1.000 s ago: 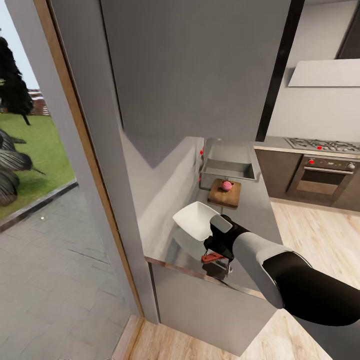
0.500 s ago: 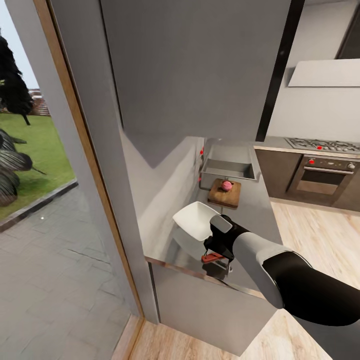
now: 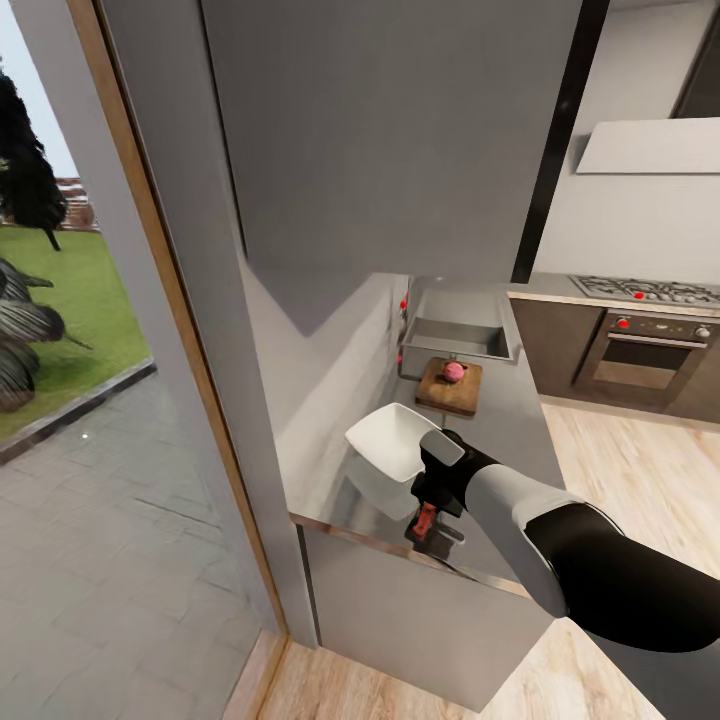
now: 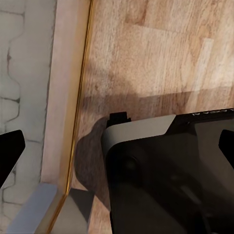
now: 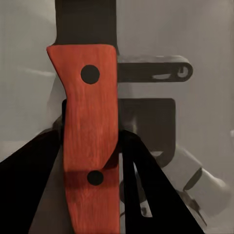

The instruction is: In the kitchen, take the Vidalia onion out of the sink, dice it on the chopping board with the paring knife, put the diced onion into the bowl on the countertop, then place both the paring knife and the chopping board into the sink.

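Observation:
My right gripper (image 3: 428,512) is low over the near end of the grey countertop (image 3: 510,420), shut on the paring knife (image 3: 426,520). In the right wrist view the knife's red handle (image 5: 87,97) stands between the two dark fingers (image 5: 146,185) of the right gripper (image 5: 92,136), and the blade runs out of frame. Just beyond the right gripper sits the white bowl (image 3: 388,438). Farther along lies the chopping board (image 3: 450,390) with the pinkish Vidalia onion (image 3: 454,372) on it. Behind the board is the grey sink (image 3: 455,335). My left gripper (image 4: 117,146) hangs open over the floor.
A tall grey cabinet (image 3: 390,140) overhangs the counter on the left, next to a wood-framed doorway (image 3: 150,260) to the outside. An oven and hob (image 3: 645,340) stand at the far right. Pale wood floor (image 3: 640,470) lies right of the counter. The robot's dark base (image 4: 165,180) is below the left gripper.
The knife's red handle lay crosswise on the counter under the right gripper; now it points lengthwise between the fingers. The arm has barely moved.

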You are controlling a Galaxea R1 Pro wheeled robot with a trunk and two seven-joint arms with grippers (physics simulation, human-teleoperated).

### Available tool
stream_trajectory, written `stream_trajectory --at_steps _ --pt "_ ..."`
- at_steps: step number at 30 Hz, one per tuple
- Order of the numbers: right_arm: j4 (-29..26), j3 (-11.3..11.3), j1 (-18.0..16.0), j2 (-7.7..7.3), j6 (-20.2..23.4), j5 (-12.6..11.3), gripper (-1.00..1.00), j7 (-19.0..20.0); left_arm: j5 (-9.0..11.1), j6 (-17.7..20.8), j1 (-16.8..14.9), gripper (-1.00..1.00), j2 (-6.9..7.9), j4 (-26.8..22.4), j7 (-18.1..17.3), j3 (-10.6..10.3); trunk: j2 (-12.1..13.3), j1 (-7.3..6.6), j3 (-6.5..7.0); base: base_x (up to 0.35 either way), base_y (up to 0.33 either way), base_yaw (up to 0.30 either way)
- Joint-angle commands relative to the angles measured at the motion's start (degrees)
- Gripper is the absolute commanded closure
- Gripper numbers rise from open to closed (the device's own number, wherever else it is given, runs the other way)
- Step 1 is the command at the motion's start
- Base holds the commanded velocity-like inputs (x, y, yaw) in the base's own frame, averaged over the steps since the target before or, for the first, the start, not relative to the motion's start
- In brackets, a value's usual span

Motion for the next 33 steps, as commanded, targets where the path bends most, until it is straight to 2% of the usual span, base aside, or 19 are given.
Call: stream_trajectory --at_steps 1,20,26,27,29,33 --pt "-0.04 0.27 -0.04 0.00 0.29 -0.45 1.00 -0.23 0.40 -0.40 -0.09 -1.00 -0.06 0.26 0.02 -0.46 -0.11 0.03 -0.11 0.000 0.000 0.000" --pt "0.56 0.27 -0.03 0.00 0.24 -0.54 1.00 -0.23 0.42 -0.40 -0.10 -1.00 -0.06 0.26 0.02 -0.48 -0.11 0.03 -0.11 0.000 0.000 0.000" --pt "0.54 0.27 -0.04 0.00 -1.60 -0.56 1.00 -0.23 0.41 -0.40 -0.09 -1.00 -0.06 0.27 0.02 -0.48 -0.11 0.03 -0.11 0.000 0.000 0.000" --pt "0.53 0.27 -0.04 -0.18 -1.63 -0.57 1.00 -0.23 0.41 -0.40 -0.09 -1.00 -0.06 0.27 0.02 -0.48 -0.11 0.03 -0.11 0.000 0.000 0.000" --pt "0.49 0.27 -0.02 -1.45 -1.64 -0.61 1.00 -0.25 0.42 -0.40 -0.09 -1.00 -0.06 0.27 0.02 -0.48 -0.11 0.03 -0.11 0.000 0.000 0.000" --pt "0.38 0.28 -0.03 -2.45 -1.64 -0.62 1.00 -0.31 0.42 -0.40 -0.09 -1.00 -0.06 0.27 0.02 -0.48 -0.11 0.03 -0.11 0.000 0.000 0.000"
